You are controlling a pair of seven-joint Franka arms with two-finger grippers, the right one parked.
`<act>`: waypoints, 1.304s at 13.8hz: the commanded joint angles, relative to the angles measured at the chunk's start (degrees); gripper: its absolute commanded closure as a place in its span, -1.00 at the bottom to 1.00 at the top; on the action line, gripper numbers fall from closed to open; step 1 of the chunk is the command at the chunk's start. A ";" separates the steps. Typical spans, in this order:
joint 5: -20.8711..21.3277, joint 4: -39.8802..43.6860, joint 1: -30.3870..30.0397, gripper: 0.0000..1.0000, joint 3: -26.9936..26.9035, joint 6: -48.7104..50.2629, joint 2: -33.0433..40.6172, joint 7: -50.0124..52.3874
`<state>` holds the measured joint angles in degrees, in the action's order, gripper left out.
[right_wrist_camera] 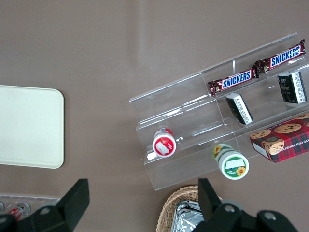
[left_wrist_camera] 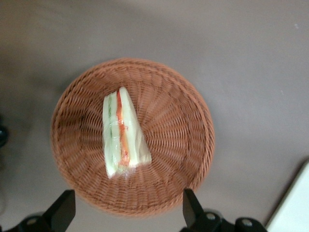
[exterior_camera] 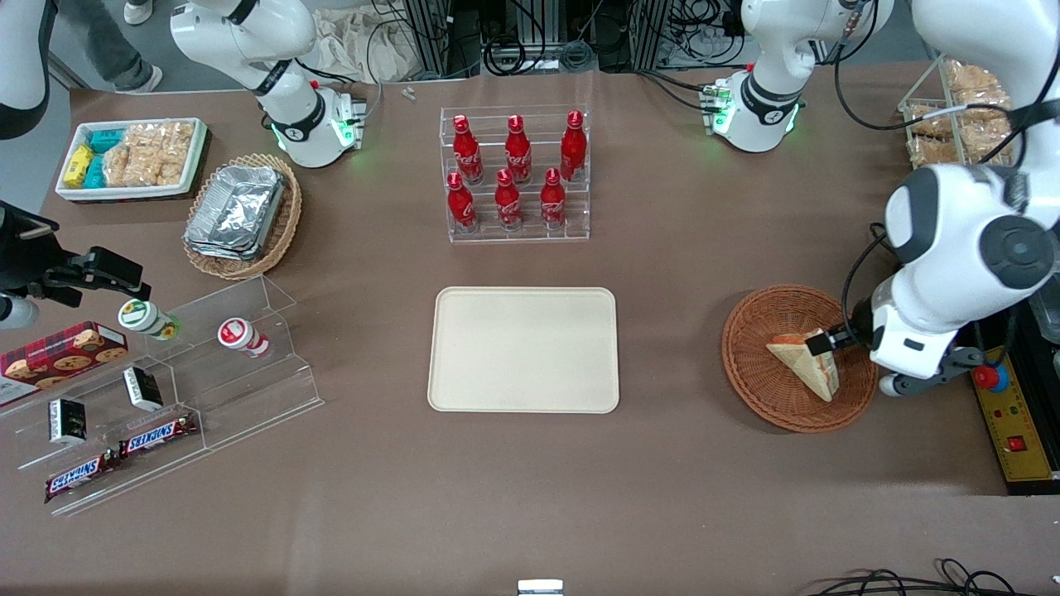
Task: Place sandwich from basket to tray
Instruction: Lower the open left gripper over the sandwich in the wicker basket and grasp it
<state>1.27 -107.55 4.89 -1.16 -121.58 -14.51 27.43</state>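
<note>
- A brown table carries everything; past its edge farthest from the front camera lie a grey floor, cables and metal frames.
- The cream tray lies flat mid-table, with a clear rack of red bottles farther from the front camera.
- The reddish-brown basket sits toward the working arm's end of the table, well apart from the tray.
- The sandwich lies in the basket, its bread wrapped in clear film.
- The gripper hangs over the basket with its fingers spread wide, wider than the sandwich, and holding nothing.
- In the front view a dark fingertip seems to sit right at the sandwich's upper edge; whether it touches is hard to say.
- Only the left wrist view shows the red-orange and green filling in the sandwich's edge.
- Only the right wrist view shows, up close, the clear stepped stand with chocolate bars and small tubs.
</note>
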 commanded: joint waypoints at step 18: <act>1.10 -2.53 4.05 1.00 -1.48 2.68 0.69 13.61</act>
<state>1.28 -112.85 5.78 -2.64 -129.95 -21.00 39.47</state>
